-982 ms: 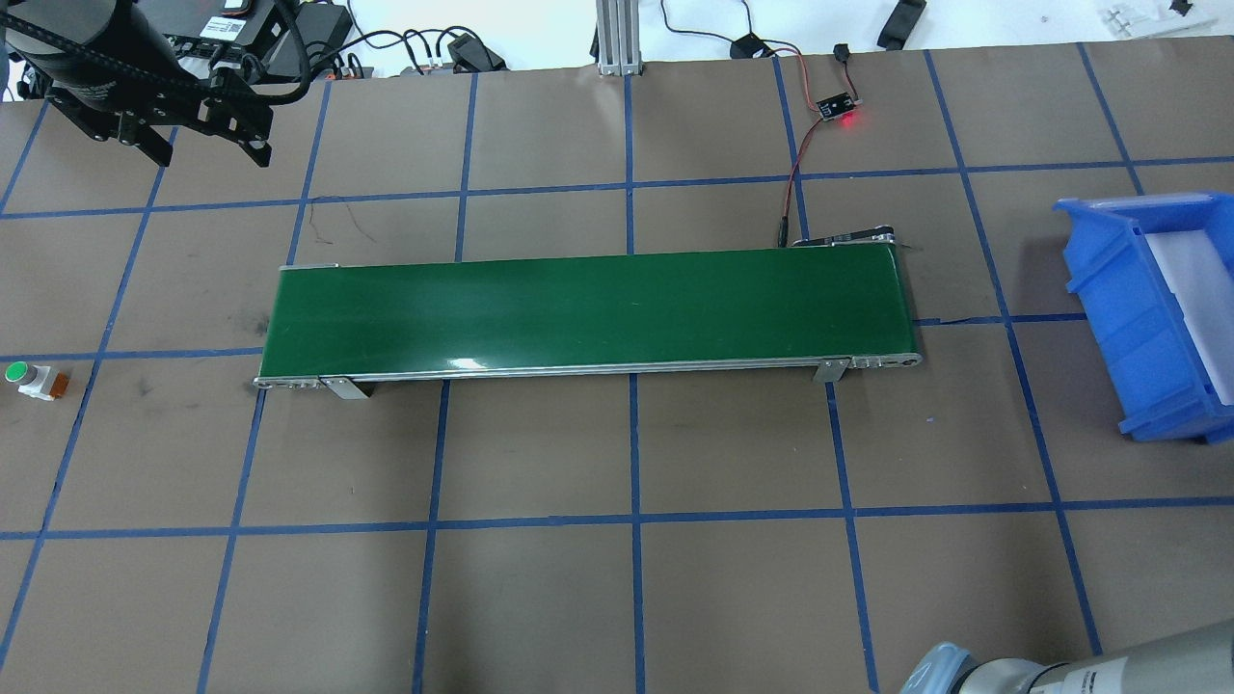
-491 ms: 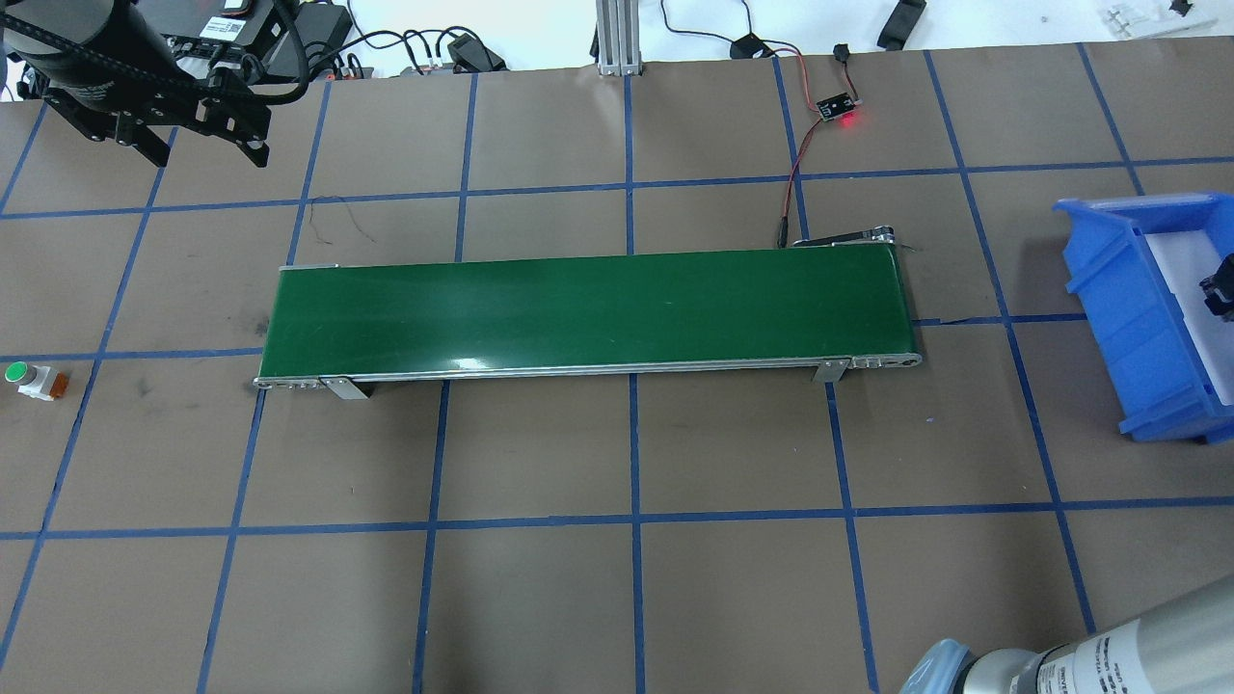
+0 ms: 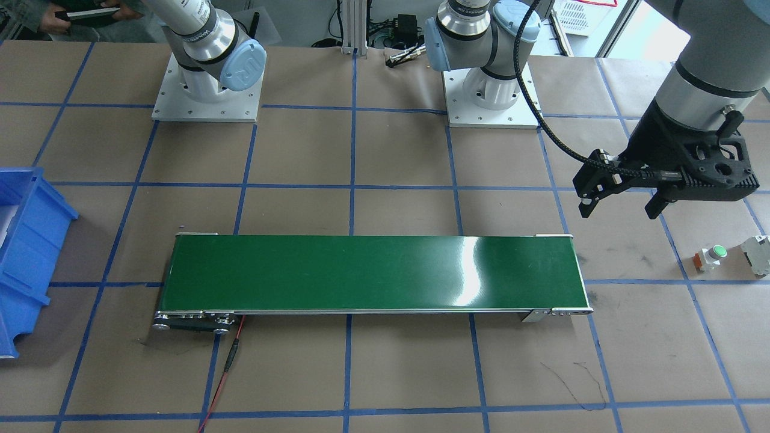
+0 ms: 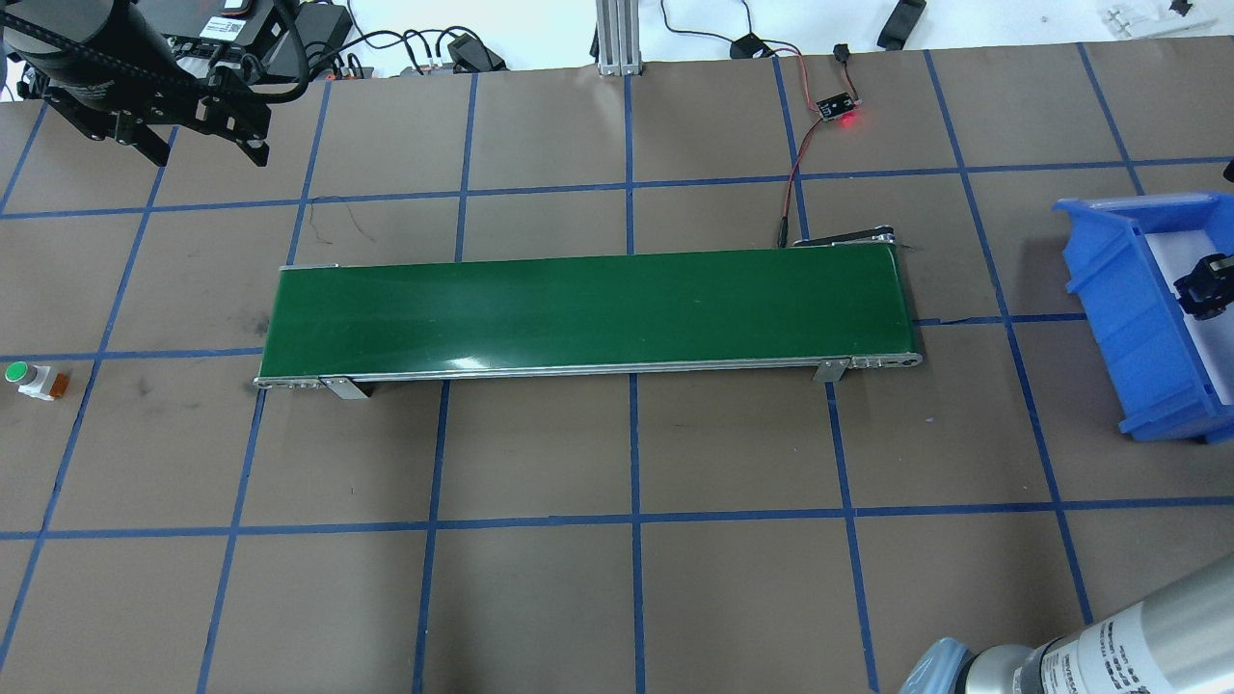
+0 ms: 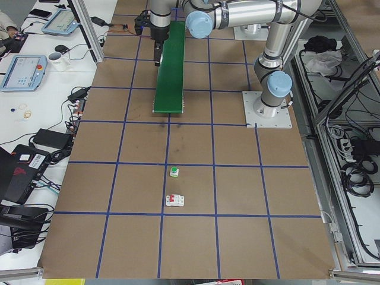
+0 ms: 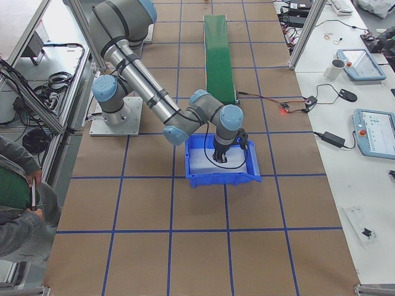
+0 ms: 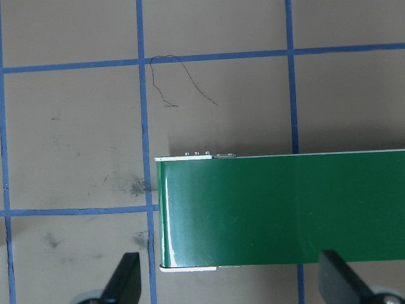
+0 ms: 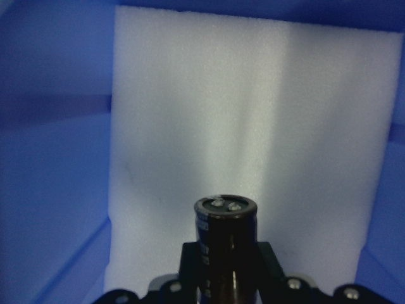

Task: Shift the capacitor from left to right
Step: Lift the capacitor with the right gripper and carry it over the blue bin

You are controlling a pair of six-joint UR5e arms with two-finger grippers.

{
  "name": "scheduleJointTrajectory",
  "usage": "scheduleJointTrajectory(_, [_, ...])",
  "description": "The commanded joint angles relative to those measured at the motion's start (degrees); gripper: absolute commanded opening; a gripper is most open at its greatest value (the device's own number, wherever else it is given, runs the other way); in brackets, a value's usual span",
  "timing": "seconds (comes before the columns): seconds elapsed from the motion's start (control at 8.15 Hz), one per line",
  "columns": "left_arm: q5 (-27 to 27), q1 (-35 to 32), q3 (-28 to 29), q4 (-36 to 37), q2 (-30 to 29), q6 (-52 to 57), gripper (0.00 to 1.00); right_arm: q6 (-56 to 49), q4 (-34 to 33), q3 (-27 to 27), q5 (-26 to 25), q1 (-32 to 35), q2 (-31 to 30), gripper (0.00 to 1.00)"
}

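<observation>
Capacitor (image 8: 224,237) shows only in right wrist view, pinched by right gripper (image 8: 226,265) over foam (image 8: 253,114); left gripper (image 3: 619,210) spread.

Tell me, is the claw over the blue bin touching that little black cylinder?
Touching. The right wrist view shows the capacitor clamped in the right gripper, above the white foam.

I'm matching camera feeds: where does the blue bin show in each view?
Front-facing: blue bin at left edge.
Overhead: bin at right edge.
Exterior left: not in it.
Exterior right: bin at centre.
Left wrist: not in it.
Right wrist: bin walls along left, top, right.
Landmark: green conveyor, in every view but right wrist.
</observation>
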Motion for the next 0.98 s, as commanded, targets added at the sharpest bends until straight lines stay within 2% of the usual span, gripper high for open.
scheduleJointTrajectory(0.0, [-0.05,0.0,0.01,0.0,-0.04,0.0,1.0,-0.02,-0.97,-0.11,1.71,0.0,0.17,0.37])
scheduleJointTrajectory(0.49, [-0.14,0.0,0.1,0.0,-0.04,-0.09,1.0,0.33,-2.82,-0.11,1.71,0.0,-0.62,0.73])
scheduleJointTrajectory(0.74, [-0.14,0.09,0.1,0.0,-0.04,-0.09,1.0,0.86,-2.21,-0.2,1.36,0.0,-5.86,0.76])
scheduleJointTrajectory(0.86, [-0.14,0.09,0.01,0.0,-0.04,-0.09,1.0,1.12,-1.69,-0.2,1.27,0.0,-8.76,0.8])
